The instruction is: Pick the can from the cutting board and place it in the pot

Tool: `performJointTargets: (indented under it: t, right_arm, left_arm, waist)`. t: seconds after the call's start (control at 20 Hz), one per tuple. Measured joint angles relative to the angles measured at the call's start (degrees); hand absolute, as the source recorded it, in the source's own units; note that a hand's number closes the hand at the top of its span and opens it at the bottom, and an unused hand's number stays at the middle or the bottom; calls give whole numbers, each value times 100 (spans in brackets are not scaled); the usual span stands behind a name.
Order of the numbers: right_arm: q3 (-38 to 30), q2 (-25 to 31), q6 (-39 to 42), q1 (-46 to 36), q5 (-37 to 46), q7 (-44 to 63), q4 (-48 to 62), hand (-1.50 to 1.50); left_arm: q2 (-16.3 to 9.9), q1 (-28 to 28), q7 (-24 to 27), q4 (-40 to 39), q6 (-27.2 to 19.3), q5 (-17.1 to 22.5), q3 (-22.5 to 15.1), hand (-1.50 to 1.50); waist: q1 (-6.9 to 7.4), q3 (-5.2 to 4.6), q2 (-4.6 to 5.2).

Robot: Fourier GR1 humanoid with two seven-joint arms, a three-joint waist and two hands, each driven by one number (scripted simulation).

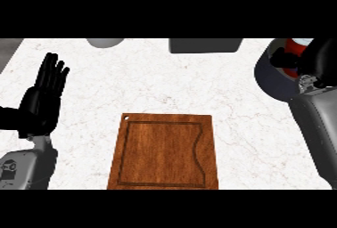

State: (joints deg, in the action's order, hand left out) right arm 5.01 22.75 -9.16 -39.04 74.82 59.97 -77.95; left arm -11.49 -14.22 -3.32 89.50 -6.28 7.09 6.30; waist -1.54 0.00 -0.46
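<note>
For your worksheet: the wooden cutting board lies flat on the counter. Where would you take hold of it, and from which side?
Grip the cutting board by a long edge, from the side. It lies flat, so no top face offers purchase; fingers must hook under the rim. The open left hand rests nearer its left edge. The small hole at the top-left corner looks too small to grip.

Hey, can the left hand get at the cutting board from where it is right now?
Probably yes. The left hand rests open, fingers up, at the view's left edge, and only bare white counter lies between it and the cutting board. Nothing stands on the board's top.
</note>
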Motion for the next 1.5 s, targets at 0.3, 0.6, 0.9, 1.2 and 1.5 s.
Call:
performJointTargets:
  t: [0.3,0.6,0.9,1.2,1.5]
  right_arm:
    - [-729,527,-222,1342,-611,-596,-826,150]
    - [-1382,793,-682,1779,-1089,-1488,-317,150]
    - [-1759,870,-1045,1579,-1354,-2143,822,150]
    - [-2363,837,-904,1494,-2423,-2780,1449,-150]
    - [-2546,735,-956,1290,-3063,-3946,2225,-150]
  left_arm:
    - [7,-94,-103,51,-19,-20,7,0]
    - [10,-144,30,-106,111,4,48,0]
    - [75,-143,49,-116,149,0,28,0]
    - [23,-207,12,-129,190,45,91,0]
    - [40,-275,-8,-171,205,42,80,0]
  waist:
    - [48,1,22]
    - [124,1,43]
    - [173,-25,33]
    - [164,-97,-11]
    - [200,-65,26]
